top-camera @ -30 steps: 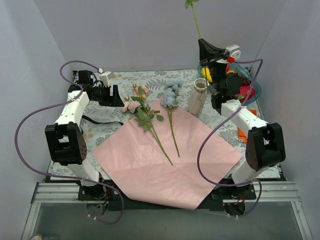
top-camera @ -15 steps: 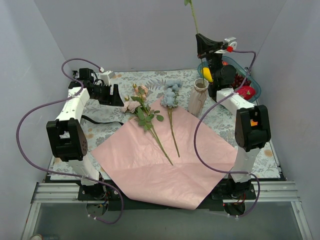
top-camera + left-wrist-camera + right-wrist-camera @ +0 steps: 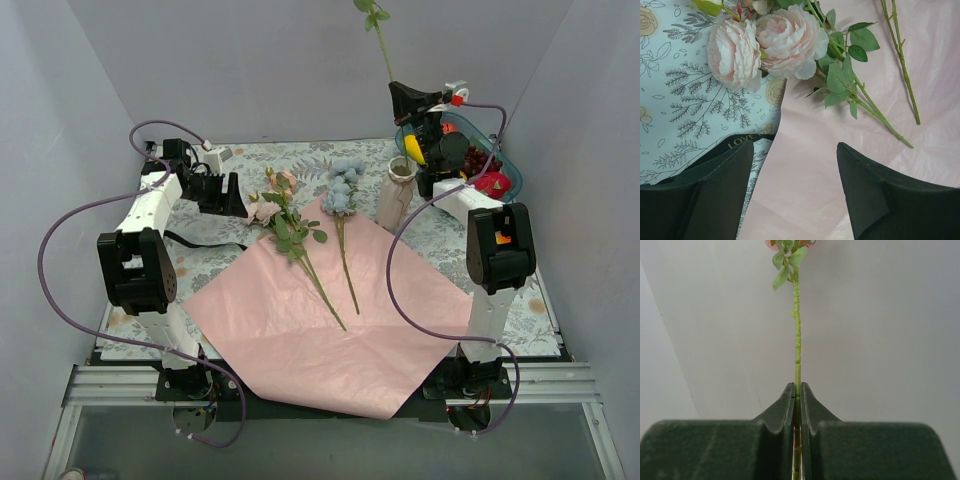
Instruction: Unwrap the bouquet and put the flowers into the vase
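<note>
Pink wrapping paper (image 3: 300, 340) lies open as the right jaws, shut on one green stem (image 3: 798, 340), hold it upright over the white vase (image 3: 397, 195) by the tabletop's (image 3: 200, 262) far edge; next, it must drop into the narrow neck. Left jaws gape empty above the roses (image 3: 765, 42).

Matt pink wrapping paper (image 3: 330, 345); glossy ceramic vase (image 3: 394, 203).

Robot lab enclosure: bare white walls (image 3: 250, 70), aluminium rail frame (image 3: 110, 385) in front.

White arm links (image 3: 150, 212), boxy black joint housings (image 3: 135, 272), looping purple cables (image 3: 40, 265).
</note>
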Controlling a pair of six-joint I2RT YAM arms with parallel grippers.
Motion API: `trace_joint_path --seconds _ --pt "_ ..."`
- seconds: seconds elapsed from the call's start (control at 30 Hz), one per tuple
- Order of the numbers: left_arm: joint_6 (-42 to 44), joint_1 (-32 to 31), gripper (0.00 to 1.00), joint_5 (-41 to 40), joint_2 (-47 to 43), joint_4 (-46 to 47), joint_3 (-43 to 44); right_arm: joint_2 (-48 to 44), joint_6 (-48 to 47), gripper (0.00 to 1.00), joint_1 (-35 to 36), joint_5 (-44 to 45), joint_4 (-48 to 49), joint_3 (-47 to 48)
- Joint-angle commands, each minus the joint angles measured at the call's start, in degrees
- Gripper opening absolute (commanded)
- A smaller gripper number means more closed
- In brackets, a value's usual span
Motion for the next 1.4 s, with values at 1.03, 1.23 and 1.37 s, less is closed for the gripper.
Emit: trace_joint_path --seconds 1.03,1.23,1.37 --pt "-2.2 -2.8 0.68 1.2 -3.6 0.7 1.1 -23.3 -3.4 0.01 -2.0 -4.5 35.0 -29.0" --pt "-2.2 -4.6 0.68 0.6 -3.6 0.5 1.4 -24.7 -3.4 0.12 -3.1 -5.8 35.0 -32.6" --pt "-2.3 -4.9 0.68 0.2 -3.6 0.3 1.6 -26.5 -3.8 0.33 -3.2 -6.2 35.1 -35.0"
